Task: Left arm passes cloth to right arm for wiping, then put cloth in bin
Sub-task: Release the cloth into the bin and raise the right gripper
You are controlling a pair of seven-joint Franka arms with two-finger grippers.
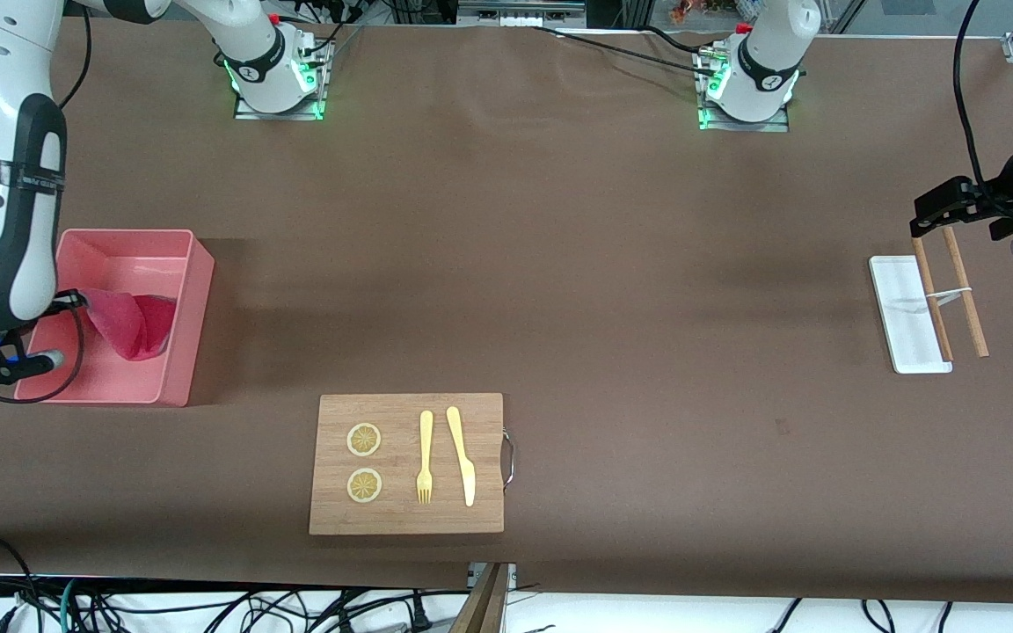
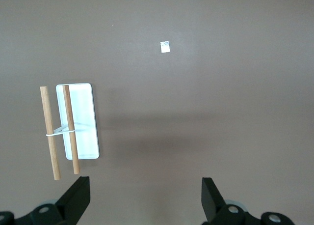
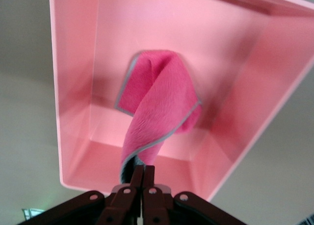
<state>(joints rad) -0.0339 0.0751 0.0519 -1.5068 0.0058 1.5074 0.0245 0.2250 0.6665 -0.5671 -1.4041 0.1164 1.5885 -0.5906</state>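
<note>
The magenta-pink cloth [image 1: 133, 323] hangs down into the salmon-pink bin [image 1: 181, 290] at the right arm's end of the table. My right gripper [image 3: 143, 172] is shut on one corner of the cloth [image 3: 157, 104] and holds it over the bin [image 3: 73, 136]; the cloth's lower folds rest on the bin floor. In the front view this gripper's black fingers show beside the right arm. My left gripper [image 2: 144, 195] is open and empty, up in the air near the white tray [image 2: 83, 122] at the left arm's end of the table.
A wooden board [image 1: 407, 463] with two lemon slices, a fork and a knife lies near the front camera. A small white tray [image 1: 902, 316] with two wooden sticks [image 1: 964, 294] lies at the left arm's end.
</note>
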